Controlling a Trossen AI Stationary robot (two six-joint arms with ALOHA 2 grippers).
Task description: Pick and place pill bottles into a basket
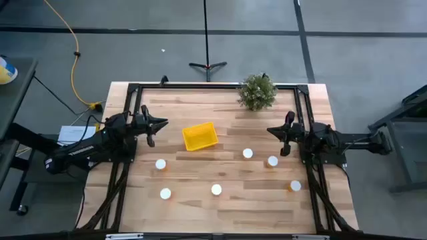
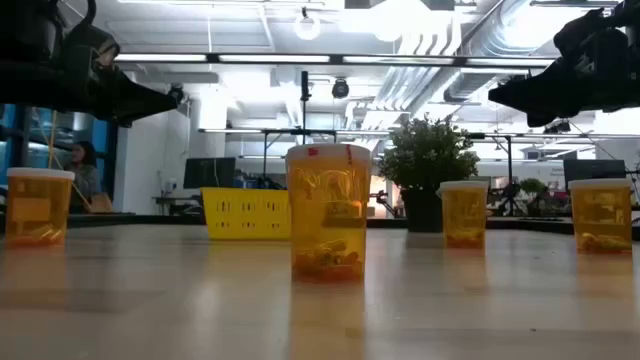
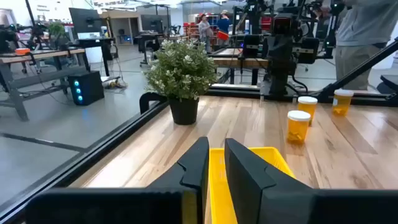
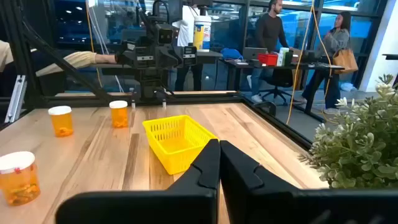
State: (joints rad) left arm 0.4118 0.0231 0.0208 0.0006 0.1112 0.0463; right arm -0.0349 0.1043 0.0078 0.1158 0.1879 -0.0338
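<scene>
The yellow basket [image 1: 199,136] stands on the table left of centre; it also shows in the low view [image 2: 247,213]. Six pill bottles with white caps stand upright on the table: two at the left [image 1: 161,164] [image 1: 165,194], one in the middle near the front [image 1: 216,190], three at the right [image 1: 247,153] [image 1: 272,161] [image 1: 295,186]. My left gripper [image 1: 163,123] hovers left of the basket, its fingers a narrow gap apart and empty [image 3: 216,163]. My right gripper [image 1: 269,130] hovers right of the basket, shut and empty [image 4: 219,155].
A green potted plant [image 1: 257,92] stands at the table's far edge, right of centre. A black frame [image 1: 133,87] runs along the table's far edge and sides. People stand in the room beyond the table [image 4: 270,28].
</scene>
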